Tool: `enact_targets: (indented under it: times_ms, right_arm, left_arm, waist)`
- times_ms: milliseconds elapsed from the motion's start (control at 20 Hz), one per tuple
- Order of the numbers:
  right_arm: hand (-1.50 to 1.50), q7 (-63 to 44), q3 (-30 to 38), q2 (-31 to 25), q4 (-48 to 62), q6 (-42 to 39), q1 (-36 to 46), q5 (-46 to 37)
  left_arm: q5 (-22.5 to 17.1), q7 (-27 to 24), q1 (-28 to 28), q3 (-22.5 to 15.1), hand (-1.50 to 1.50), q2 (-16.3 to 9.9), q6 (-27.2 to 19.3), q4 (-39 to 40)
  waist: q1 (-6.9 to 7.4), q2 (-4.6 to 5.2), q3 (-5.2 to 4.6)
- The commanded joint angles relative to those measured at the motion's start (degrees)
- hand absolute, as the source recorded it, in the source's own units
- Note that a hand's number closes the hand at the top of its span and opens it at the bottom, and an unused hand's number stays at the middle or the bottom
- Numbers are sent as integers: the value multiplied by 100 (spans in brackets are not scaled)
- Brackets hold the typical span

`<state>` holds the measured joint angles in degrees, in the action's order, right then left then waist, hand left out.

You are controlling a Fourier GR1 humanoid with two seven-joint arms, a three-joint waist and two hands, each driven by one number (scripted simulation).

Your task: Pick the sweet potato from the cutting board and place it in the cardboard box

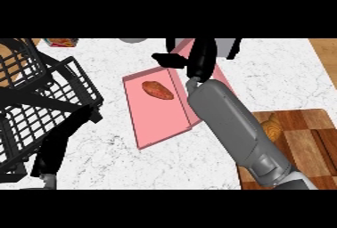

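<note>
Right hand (197, 58) stretched out over the far end of the pink box (161, 116), fingers hanging relaxed with nothing in them; the sweet potato (158, 89) lies inside that box, just below and to the left of the hand; cutting board (309, 133) sits back beside the forearm; left hand (63, 138) low at the left by the black wire rack (39, 89), fingers straight, empty.

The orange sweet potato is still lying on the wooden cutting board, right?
No. The head view shows the orange sweet potato lying inside the pink cardboard box, not on the wooden cutting board at the right. The right hand hangs over the box.
</note>
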<state>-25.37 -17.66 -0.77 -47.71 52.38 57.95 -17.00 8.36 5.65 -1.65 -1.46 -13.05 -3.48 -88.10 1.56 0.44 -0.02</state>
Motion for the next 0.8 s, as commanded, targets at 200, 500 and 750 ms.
enact_targets:
  times_ms: [200,500,750]
  right_arm:
    - [-150,496,589,-626,-1455,420,-1358,271]
    - [-150,820,1029,-1539,-3225,-316,-2998,966]
    - [-150,491,1353,-2422,-4745,-1210,-4106,1394]
  left_arm:
    - [172,-223,169,176,0,184,-387,282]
    - [-134,-164,106,483,0,-183,32,119]
    - [12,-229,-210,357,0,-13,-111,-172]
  waist:
    - [-330,-75,3]
    - [-315,-67,6]
    - [-273,-75,1]
